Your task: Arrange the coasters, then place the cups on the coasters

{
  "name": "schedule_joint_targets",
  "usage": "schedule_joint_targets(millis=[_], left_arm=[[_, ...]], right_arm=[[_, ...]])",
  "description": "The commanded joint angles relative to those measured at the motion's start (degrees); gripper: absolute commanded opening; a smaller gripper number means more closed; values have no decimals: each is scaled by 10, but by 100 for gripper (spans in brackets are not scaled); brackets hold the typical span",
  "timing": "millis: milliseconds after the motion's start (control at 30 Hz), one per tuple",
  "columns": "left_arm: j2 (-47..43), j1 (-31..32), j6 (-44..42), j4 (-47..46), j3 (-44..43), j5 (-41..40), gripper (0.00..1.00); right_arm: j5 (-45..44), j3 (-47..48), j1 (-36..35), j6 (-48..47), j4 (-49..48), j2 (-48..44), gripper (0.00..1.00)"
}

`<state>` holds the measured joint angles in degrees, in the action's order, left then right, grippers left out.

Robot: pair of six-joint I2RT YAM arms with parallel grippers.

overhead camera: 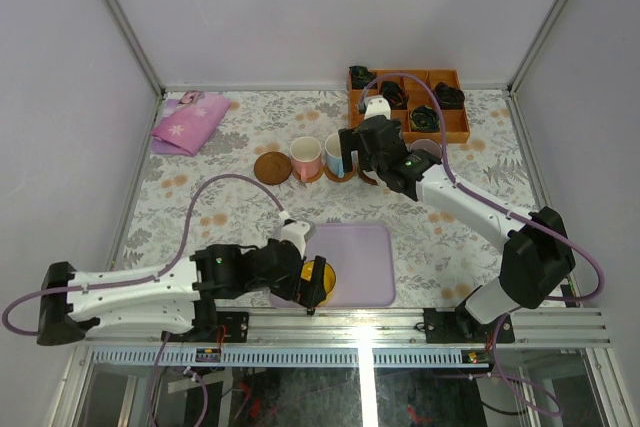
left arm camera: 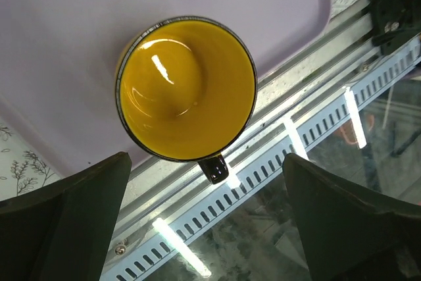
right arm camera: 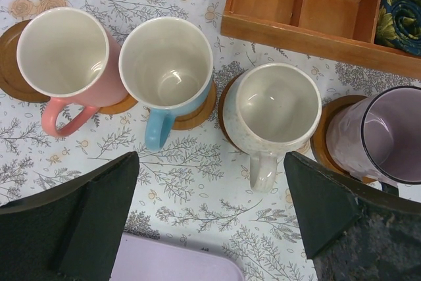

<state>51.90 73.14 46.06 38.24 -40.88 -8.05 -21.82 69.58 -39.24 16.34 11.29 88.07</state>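
Hovering jaws-apart over the glossy yellow ceramic mug (left arm camera: 187,87) on the lavender rectangular tray (left arm camera: 66,31), the left gripper (left arm camera: 205,182) should next clamp it and carry it to the bare round wooden coaster (overhead camera: 272,167); right gripper (right arm camera: 210,159) likewise spread.

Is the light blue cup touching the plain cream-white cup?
Apart. Right wrist view shows tablecloth between the light blue cup and the cream-white cup.
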Motion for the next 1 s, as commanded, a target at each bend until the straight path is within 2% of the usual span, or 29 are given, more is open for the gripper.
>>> schedule_joint_targets(millis=[0, 267, 567, 700, 833, 967], left_arm=[[39, 43, 35, 1, 5, -52, 100], [60, 69, 58, -7, 39, -85, 100], [54, 70, 85, -28, 88, -126, 99], [43, 69, 72, -40, 89, -151, 86], [39, 69, 58, -60, 94, -165, 63], [37, 69, 51, -76, 101, -165, 59]], right_arm=[[7, 2, 5, -4, -25, -22, 99], [0, -9, 5, -5, -28, -31, 99], [-1, -3, 5, -6, -30, -23, 100], [4, 1, 5, -3, -28, -17, 99], [11, 4, 5, 1, -26, -12, 99], [12, 6, 5, 1, -24, -10, 99]])
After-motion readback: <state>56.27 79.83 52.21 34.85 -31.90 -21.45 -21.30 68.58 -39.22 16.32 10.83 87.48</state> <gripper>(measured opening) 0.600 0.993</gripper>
